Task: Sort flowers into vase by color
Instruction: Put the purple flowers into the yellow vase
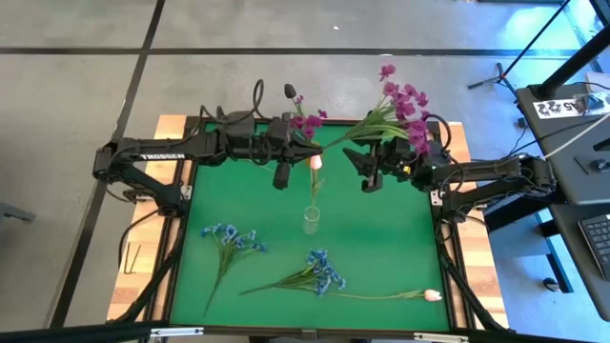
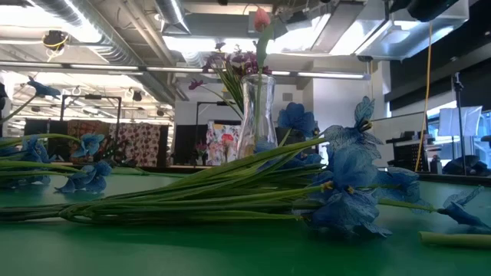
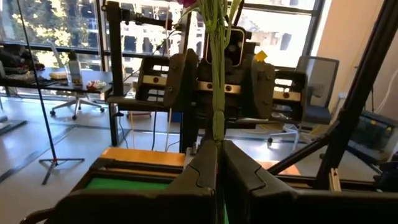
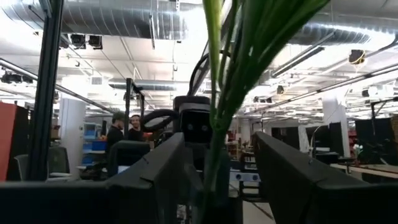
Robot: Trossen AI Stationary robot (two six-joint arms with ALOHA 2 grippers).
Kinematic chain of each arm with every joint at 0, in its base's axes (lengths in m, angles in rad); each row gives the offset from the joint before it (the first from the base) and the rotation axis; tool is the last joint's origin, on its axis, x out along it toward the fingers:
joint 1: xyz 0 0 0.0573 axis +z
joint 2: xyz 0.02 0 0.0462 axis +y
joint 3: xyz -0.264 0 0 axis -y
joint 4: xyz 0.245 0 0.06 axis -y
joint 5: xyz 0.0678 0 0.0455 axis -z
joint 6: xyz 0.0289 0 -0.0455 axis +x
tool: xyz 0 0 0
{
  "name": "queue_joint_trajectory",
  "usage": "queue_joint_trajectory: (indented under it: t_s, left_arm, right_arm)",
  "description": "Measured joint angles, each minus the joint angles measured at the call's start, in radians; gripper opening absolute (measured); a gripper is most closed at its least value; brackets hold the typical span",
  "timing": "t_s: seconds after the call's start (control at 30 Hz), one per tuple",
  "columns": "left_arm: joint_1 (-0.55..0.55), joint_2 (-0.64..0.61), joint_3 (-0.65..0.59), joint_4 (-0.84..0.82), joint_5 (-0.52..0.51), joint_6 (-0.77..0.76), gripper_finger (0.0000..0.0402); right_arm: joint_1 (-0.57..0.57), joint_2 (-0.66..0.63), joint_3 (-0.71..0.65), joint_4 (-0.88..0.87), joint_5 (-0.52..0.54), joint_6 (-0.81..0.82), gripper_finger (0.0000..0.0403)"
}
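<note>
My left gripper (image 1: 313, 151) is above the far middle of the green mat, shut on a bunch of magenta flowers (image 1: 405, 105). Their green stems (image 3: 217, 74) rise from its fingers. My right gripper (image 1: 367, 171) faces it, open. Its fingers stand on either side of the same stems (image 4: 217, 93), with a gap showing on both sides. A glass vase (image 1: 312, 221) stands mid-mat and holds a pale pink tulip (image 2: 261, 18). Two blue sprays (image 1: 229, 238) (image 1: 319, 272) and another pink tulip (image 1: 434, 295) lie flat on the near mat. My left gripper pinches the magenta bunch's stems (image 3: 217, 127) between its two fingers, several stems together. The fingers come level from the table's left and lie across the stems. The bunch is lifted clear of the mat, its blossoms above the fingers and leaning toward the far right.
The mat (image 1: 381, 238) is ringed by a black frame and wooden edging (image 1: 172, 124). Blue flowers (image 2: 345, 176) fill the low view's foreground before the vase (image 2: 257, 115). Two people (image 4: 124, 127) stand far off in the room.
</note>
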Motion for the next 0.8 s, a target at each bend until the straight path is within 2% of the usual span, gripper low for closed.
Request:
queue_joint_trajectory:
  t_s: [0.5,0.8]
  left_arm:
    - [-0.007,0.046,-0.036,0.051,-0.001,-0.028,0.0]
    - [-0.007,0.053,-0.036,0.087,-0.033,-0.029,0.0]
  right_arm:
    - [0.0,0.001,0.0,-0.003,0.0,0.014,0.0188]
    - [0.0,0.001,0.0,-0.065,0.001,0.013,0.0102]
